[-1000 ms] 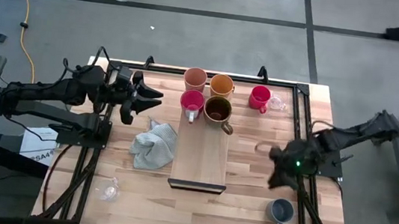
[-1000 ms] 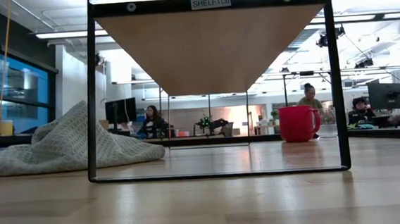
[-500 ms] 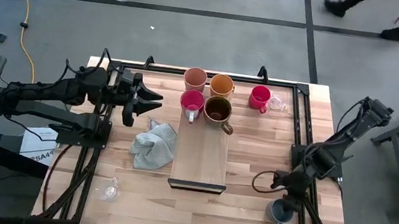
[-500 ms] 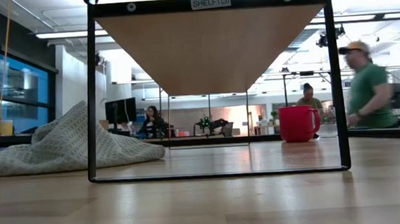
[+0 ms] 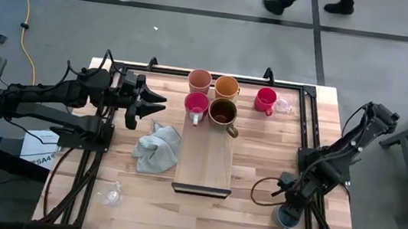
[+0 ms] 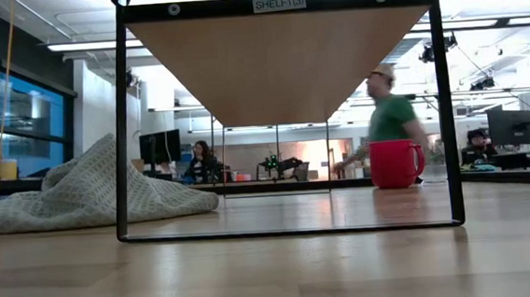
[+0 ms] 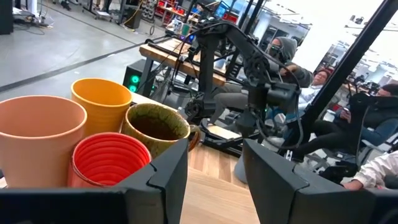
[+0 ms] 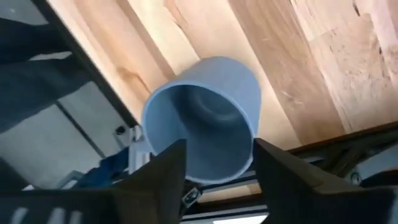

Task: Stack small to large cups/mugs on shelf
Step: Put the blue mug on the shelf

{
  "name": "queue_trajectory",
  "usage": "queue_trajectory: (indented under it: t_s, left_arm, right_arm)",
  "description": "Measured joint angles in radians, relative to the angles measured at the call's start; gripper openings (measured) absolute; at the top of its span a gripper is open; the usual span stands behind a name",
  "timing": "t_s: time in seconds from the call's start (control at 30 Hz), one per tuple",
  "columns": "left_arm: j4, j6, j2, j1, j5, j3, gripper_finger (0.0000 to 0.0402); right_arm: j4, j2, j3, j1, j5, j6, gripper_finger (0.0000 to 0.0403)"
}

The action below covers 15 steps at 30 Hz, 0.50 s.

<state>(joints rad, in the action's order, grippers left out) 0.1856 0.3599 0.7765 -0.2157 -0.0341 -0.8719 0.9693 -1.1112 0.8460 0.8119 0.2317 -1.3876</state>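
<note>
Four cups stand at the far end of the light-wood shelf [image 5: 204, 161]: peach [image 5: 199, 79], orange [image 5: 226, 85], pink [image 5: 196, 103] and brown [image 5: 222, 112]. A red mug [image 5: 266, 99] and a clear glass [image 5: 283, 106] stand on the table to their right. Another clear glass [image 5: 110, 193] lies near the front left. A blue-grey mug [image 5: 285, 216] stands upright at the near right. My right gripper [image 5: 286, 204] is open just above it, its fingers [image 8: 163, 171] around the mug's rim [image 8: 205, 118], with no touch seen. My left gripper [image 5: 161, 102] is open, left of the cups [image 7: 112, 158].
A crumpled grey cloth [image 5: 155, 147] lies on the table against the shelf's left side. Black frame rails [image 5: 305, 141] run along the table's sides and far edge. In the low view a person walks past in the room behind the red mug [image 6: 397, 164].
My right gripper has moved toward the table's near edge and come down over the blue-grey mug. The mug and the other cups have stayed where they were. A person has walked past beyond the table's far edge.
</note>
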Motion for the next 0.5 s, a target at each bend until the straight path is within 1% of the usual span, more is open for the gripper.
queue_trajectory:
  t_s: [0.13, 0.2, 0.3, 0.5]
  left_arm:
    - [0.0, 0.0, 0.0, 0.0, -0.001, 0.0, 0.014]
    - [0.0, 0.0, 0.0, 0.0, -0.001, 0.0, 0.014]
    - [0.0, 0.0, 0.0, 0.0, -0.002, 0.0, 0.014]
    - [-0.001, 0.0, 0.0, 0.0, -0.002, 0.0, 0.014]
  right_arm:
    - [-0.01, -0.047, -0.008, 0.015, -0.001, 0.007, 0.0221]
    - [0.004, -0.07, -0.008, 0.022, -0.004, 0.033, 0.0237]
    - [0.064, -0.106, -0.01, 0.035, -0.005, 0.039, 0.0244]
    - [0.086, -0.178, -0.01, 0.068, -0.005, 0.042, 0.0246]
